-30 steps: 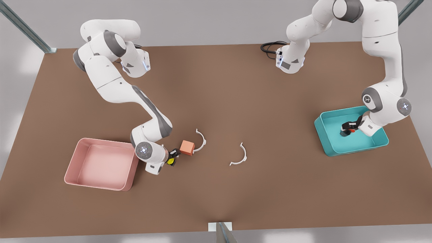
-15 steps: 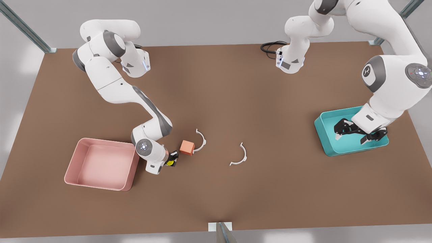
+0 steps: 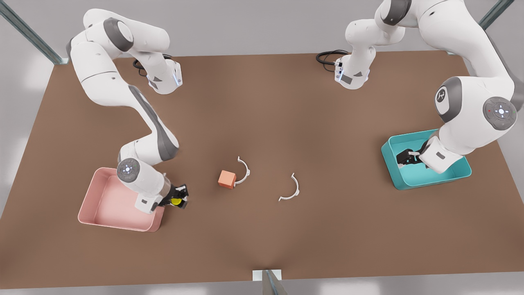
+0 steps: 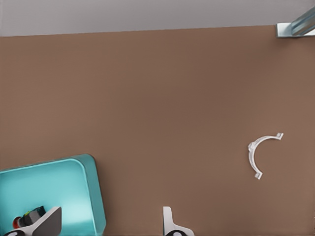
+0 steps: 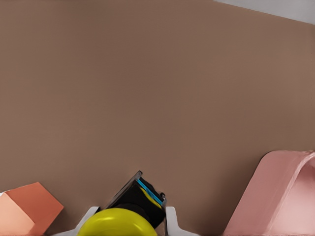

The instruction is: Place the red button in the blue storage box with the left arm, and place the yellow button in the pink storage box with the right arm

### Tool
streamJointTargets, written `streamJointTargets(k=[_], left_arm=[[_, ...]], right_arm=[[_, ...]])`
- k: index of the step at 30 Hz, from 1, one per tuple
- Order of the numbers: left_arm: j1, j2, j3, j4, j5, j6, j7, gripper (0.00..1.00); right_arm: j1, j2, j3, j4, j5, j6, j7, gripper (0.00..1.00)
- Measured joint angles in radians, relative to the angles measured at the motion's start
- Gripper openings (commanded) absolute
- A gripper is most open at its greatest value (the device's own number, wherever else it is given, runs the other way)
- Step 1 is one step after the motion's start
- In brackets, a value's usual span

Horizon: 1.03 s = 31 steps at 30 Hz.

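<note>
My right gripper [image 3: 178,199] is shut on the yellow button [image 3: 176,201], a yellow cap on a black base, held just off the table. It hangs beside the pink storage box [image 3: 107,201], on the side toward the front view's right. In the right wrist view the yellow button [image 5: 117,222] sits between the fingers, with the pink storage box [image 5: 275,196] close by. My left gripper [image 3: 404,159] is open over the blue storage box [image 3: 417,175]. The left wrist view shows the red button [image 4: 22,222] lying inside the blue storage box [image 4: 59,191], apart from the left gripper [image 4: 109,216].
An orange cube [image 3: 226,179] sits mid-table next to a white arc clip [image 3: 244,169]. A second white arc clip [image 3: 291,188] lies further toward the front view's right. A black cable [image 3: 327,56] is coiled at the far edge by an arm base.
The right arm carried the yellow button from beside the orange cube toward the front view's left, up to the pink box. The left gripper opened, released the red button and lifted.
</note>
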Motion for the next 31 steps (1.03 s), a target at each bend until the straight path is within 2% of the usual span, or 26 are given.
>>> streamJointTargets(k=[7,10,11,12,19,21,25,26,27,29,31], left_arm=[[0.002,0.001,0.001,-0.001,-0.002,-0.009,-0.053,1.00],[0.001,0.004,0.002,-0.001,-0.002,-0.010,-0.070,1.00],[0.001,0.006,0.002,-0.001,-0.002,-0.010,-0.075,1.00],[0.001,0.006,0.002,-0.001,-0.002,-0.010,-0.079,1.00],[0.000,0.006,0.001,-0.001,-0.002,-0.010,-0.106,1.00],[0.000,0.005,0.001,-0.001,-0.003,-0.010,-0.112,1.00],[-0.001,0.004,-0.001,0.000,-0.003,-0.010,-0.122,1.00],[-0.002,0.004,-0.001,0.000,-0.003,-0.010,-0.124,1.00],[-0.002,0.003,-0.001,0.000,-0.003,-0.010,-0.126,1.00],[-0.003,0.002,-0.001,0.000,-0.003,-0.010,-0.130,1.00],[-0.004,0.000,-0.002,0.000,-0.003,-0.010,-0.133,1.00]], right_arm=[[-0.152,0.031,0.003,-0.004,0.000,-0.049,-0.112,0.56],[-0.173,0.031,0.005,-0.007,-0.001,-0.060,-0.159,0.62],[-0.180,0.033,0.005,-0.009,-0.003,-0.062,-0.173,0.90],[-0.184,0.033,0.005,-0.010,-0.003,-0.064,-0.187,1.00],[-0.177,0.021,0.004,0.037,-0.005,-0.071,-0.273,1.00],[-0.172,-0.080,0.010,0.074,-0.006,-0.098,-0.276,1.00],[-0.058,-0.202,0.041,0.315,-0.032,-0.320,-0.212,1.00],[-0.065,-0.259,0.024,0.308,-0.017,-0.364,-0.194,1.00],[-0.019,-0.362,-0.064,0.222,0.005,-0.396,-0.177,1.00],[0.133,-0.459,-0.270,0.133,0.051,-0.446,-0.150,1.00],[0.180,-0.462,-0.340,0.113,0.078,-0.481,-0.127,1.00]])
